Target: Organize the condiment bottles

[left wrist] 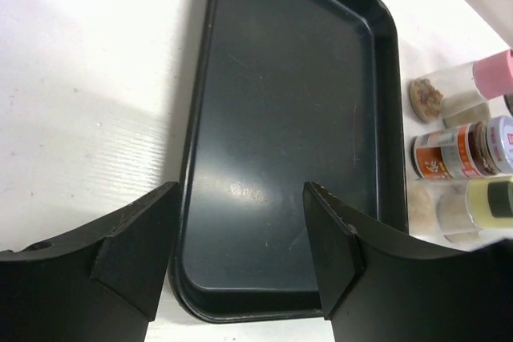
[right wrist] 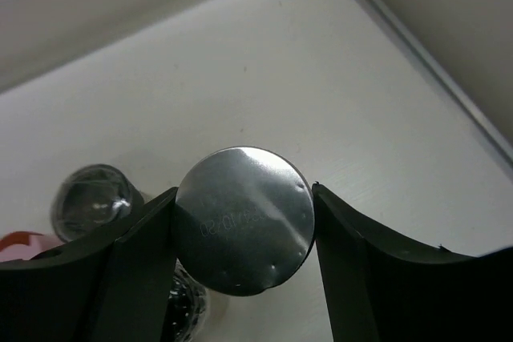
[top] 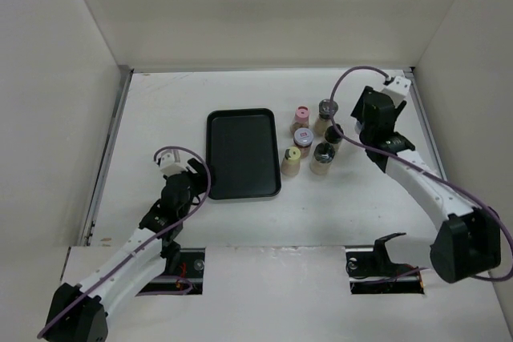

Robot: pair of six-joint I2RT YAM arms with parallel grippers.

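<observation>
Several condiment bottles stand in a cluster right of the black tray [top: 242,152]: pink cap [top: 301,112], grey cap [top: 327,107], white-purple cap [top: 302,137], pale yellow cap [top: 292,154] and a dark-capped one [top: 323,152]. My right gripper [right wrist: 244,214] is shut on a silver-capped bottle [right wrist: 243,218] at the cluster's right side [top: 334,132]; both fingers touch the cap. The grey-capped bottle [right wrist: 92,198] is to the left of it. My left gripper [left wrist: 240,198] is open and empty over the tray's near end [left wrist: 288,118]. Three bottles [left wrist: 457,150] show at the right of the left wrist view.
White walls enclose the table on the left, back and right. The right wall's foot [right wrist: 425,54] runs close to the right gripper. The left arm [top: 160,214] lies near the tray's front left corner.
</observation>
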